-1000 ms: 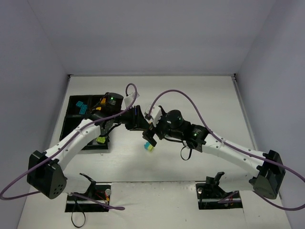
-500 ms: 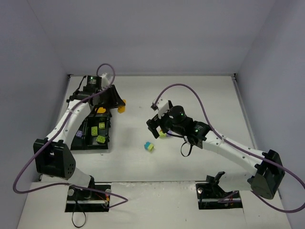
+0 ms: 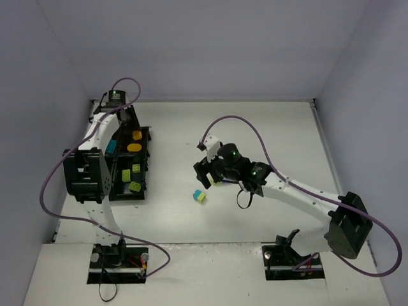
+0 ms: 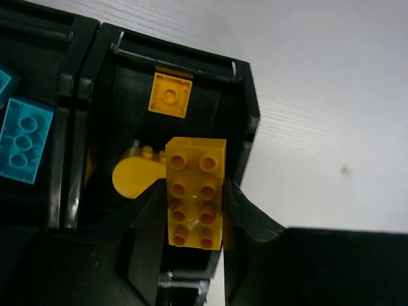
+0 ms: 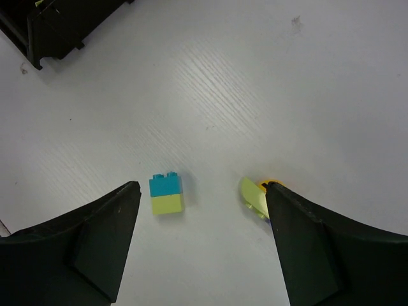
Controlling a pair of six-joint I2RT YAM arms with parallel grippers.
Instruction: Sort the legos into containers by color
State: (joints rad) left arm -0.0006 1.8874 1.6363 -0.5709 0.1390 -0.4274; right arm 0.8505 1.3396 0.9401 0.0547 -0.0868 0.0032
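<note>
Clamping the orange brick (image 4: 194,172) in my left gripper (image 4: 194,191), I am hanging it over the orange tray compartment (image 4: 127,121) to match colours, right gripper (image 5: 203,188) standing apart.

Left arm (image 3: 99,131) was folded up tall, elbow high, forearm reaching to the far left with the wrist tipped down. Its gripper (image 4: 193,194) was clamped on the long sides of an orange brick (image 4: 194,169), which stuck out past the fingertips. Right arm (image 3: 299,194) was stretched low and diagonally in toward the middle. Its gripper (image 5: 201,188) pointed down, jaws spread wide with nothing held between them.
</note>
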